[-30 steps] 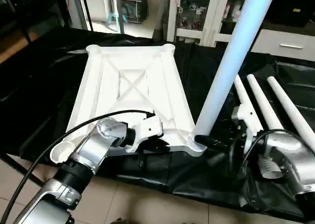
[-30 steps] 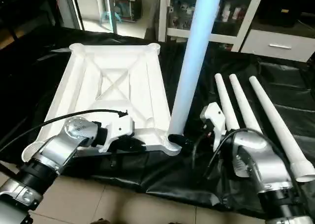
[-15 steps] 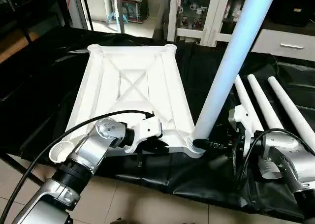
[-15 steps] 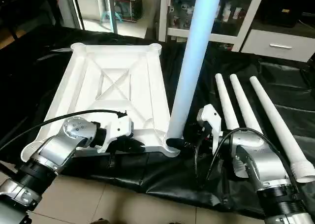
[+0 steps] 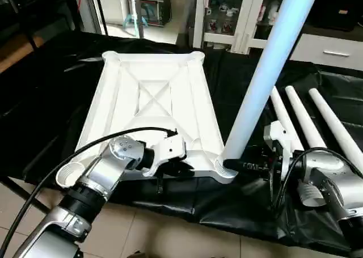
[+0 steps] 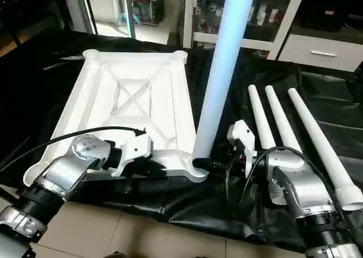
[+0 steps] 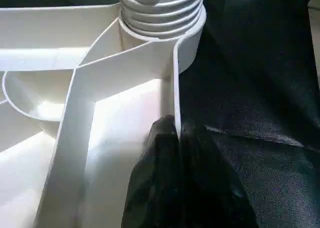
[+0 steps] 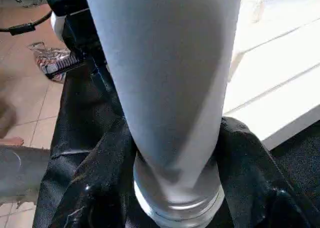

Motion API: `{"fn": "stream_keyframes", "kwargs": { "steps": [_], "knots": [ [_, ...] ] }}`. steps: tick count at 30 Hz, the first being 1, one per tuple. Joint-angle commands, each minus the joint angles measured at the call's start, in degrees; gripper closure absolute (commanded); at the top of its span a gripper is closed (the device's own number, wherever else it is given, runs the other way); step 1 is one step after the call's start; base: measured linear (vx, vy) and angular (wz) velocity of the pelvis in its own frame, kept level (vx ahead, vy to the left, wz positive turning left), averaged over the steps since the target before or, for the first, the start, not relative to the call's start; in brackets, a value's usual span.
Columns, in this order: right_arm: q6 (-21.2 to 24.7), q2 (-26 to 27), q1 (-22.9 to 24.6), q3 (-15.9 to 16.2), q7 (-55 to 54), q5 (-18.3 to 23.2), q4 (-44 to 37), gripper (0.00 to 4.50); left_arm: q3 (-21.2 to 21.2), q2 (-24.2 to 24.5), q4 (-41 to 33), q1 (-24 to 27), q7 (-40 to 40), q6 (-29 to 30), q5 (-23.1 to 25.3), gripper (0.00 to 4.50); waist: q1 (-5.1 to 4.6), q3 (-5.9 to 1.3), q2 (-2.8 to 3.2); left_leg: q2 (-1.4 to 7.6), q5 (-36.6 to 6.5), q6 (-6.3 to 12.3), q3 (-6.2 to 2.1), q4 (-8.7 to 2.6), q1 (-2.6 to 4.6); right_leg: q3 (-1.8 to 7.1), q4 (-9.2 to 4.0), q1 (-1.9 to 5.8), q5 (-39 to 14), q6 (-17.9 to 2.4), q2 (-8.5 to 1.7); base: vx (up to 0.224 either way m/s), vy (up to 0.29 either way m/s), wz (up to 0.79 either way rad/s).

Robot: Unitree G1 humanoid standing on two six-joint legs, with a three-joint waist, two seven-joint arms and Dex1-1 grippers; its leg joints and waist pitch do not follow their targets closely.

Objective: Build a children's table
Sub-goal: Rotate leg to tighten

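At the near corner socket (image 5: 224, 168), right gripper (image 6: 211, 164) clamps the light, slippery leg (image 5: 262, 83) low; left gripper (image 7: 175, 138) pinches the stiff tabletop (image 5: 153, 99) rim.

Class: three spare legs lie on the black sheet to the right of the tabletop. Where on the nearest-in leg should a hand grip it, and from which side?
Judging by its pose, grip the innermost leg around the middle of its round shaft, coming from above. It lies flat on the sheet with another leg close alongside, so the fingers must straddle it across its width.
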Motion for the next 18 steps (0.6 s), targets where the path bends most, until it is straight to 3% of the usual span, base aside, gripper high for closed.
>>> {"fn": "stream_keyframes", "kwargs": {
  "steps": [1, 4, 6, 8, 9, 11, 12, 14, 16, 17, 18],
  "knots": [
    [0.3, -0.1, 0.2, 0.4, 0.7, -0.1, 0.3, 2.51, -1.1, 0.0, -1.5, 0.0, -1.4, 0.0, -0.3, 4.50, 0.11, -4.12, -0.54, 3.39, -7.4, 4.77, -1.06, -4.00, 0.07, 3.05, -2.90, 3.41, -12.9, -12.9, -4.01, 0.000, 0.000, 0.00],
    [0.1, 0.4, 0.2, 0.1, -0.3, -0.3, 0.6, 2.51, -1.1, 0.0, -1.2, -0.2, -1.5, 0.0, -0.3, 4.50, 0.06, -4.14, -0.42, 3.36, -7.4, 4.70, -1.06, -3.97, 0.05, 3.04, -2.91, 3.43, -12.8, -12.9, -3.98, 0.000, 0.000, 0.00],
    [-0.9, 2.6, -0.5, -0.5, -6.4, -2.8, 3.1, 2.52, -0.4, -0.9, 0.0, -0.8, 0.2, 1.0, -0.1, 4.50, -0.05, -4.11, -0.32, 3.34, -7.6, 4.43, -1.04, -4.00, 0.09, 3.04, -2.96, 3.29, -13.0, -12.9, -3.98, 0.000, 0.000, 0.00],
    [-1.7, 3.9, -1.0, -0.5, -10.7, -4.8, 4.8, 2.52, 0.4, -1.9, 1.0, -1.4, 2.5, 2.4, 0.1, 4.50, -0.32, -3.84, -0.36, 3.30, -9.6, 3.33, -1.10, -4.21, 0.02, 2.96, -3.33, 3.28, -16.3, -12.2, -4.03, 0.000, 0.000, 0.00],
    [-1.1, 5.3, -1.5, -0.6, -15.3, -6.6, 6.6, 2.53, 1.1, -3.1, 2.3, -2.2, 5.2, 3.4, 0.6, 4.50, -0.74, -3.50, -0.39, 3.10, -11.8, 2.26, -1.17, -4.37, 0.01, 2.77, -3.86, 3.14, -20.8, -10.8, -3.86, 0.000, 0.000, 0.00],
    [-0.5, 7.3, -2.1, -0.9, -21.0, -8.5, 8.9, 2.54, 2.3, -4.9, 4.6, -3.5, 9.6, 4.8, 1.3, 4.50, -1.10, -3.49, -0.50, 2.93, -14.1, 0.87, -1.39, -4.35, 0.43, 2.62, -4.58, 3.06, -26.8, -8.6, -4.09, 0.000, 0.000, 0.00],
    [0.3, 9.6, -2.4, -1.4, -25.4, -9.0, 10.4, 2.55, 3.5, -6.9, 6.6, -4.8, 13.9, 6.4, 1.6, 4.50, -1.38, -3.51, -0.73, 2.88, -14.5, 0.68, -1.46, -4.37, 0.41, 2.55, -4.86, 3.02, -28.1, -7.6, -4.06, 0.000, 0.000, 0.00],
    [0.5, 14.9, -3.7, -2.2, -36.3, -11.3, 14.1, 2.55, 6.6, -11.4, 10.9, -7.8, 23.1, 11.2, 1.6, 4.50, -2.10, -3.37, -0.52, 2.71, -15.3, -0.13, -1.36, -4.21, 0.65, 2.45, -5.23, 2.38, -29.8, -7.1, -3.83, 0.000, 0.000, 0.00],
    [0.5, 17.5, -4.9, -3.5, -43.2, -12.4, 16.6, 2.55, 7.7, -13.1, 12.3, -8.9, 26.3, 12.3, 1.5, 4.50, -2.46, -3.50, -0.86, 2.47, -15.8, 0.04, -1.74, -4.23, 0.39, 1.91, -5.68, 2.93, -32.2, -5.6, -3.99, 0.000, 0.000, 0.00],
    [0.5, 17.5, -4.9, -3.5, -43.2, -12.4, 16.6, 2.56, 7.7, -13.1, 12.3, -8.9, 26.3, 12.3, 1.5, 4.50, -2.56, -3.50, -0.61, 2.49, -15.9, 0.46, -1.69, -4.22, 0.52, 1.92, -5.91, 2.56, -32.5, -5.1, -3.99, 0.000, 0.000, 0.00],
    [0.2, 19.7, -6.0, -4.9, -49.3, -12.9, 18.9, 2.56, 8.6, -14.5, 13.4, -9.9, 28.9, 12.7, 1.2, 4.50, -2.72, -3.54, -0.65, 2.45, -15.8, 0.82, -1.74, -4.21, 0.35, 1.91, -6.00, 2.68, -32.2, -4.8, -4.01, 0.000, 0.000, 0.00]
  ]
}}
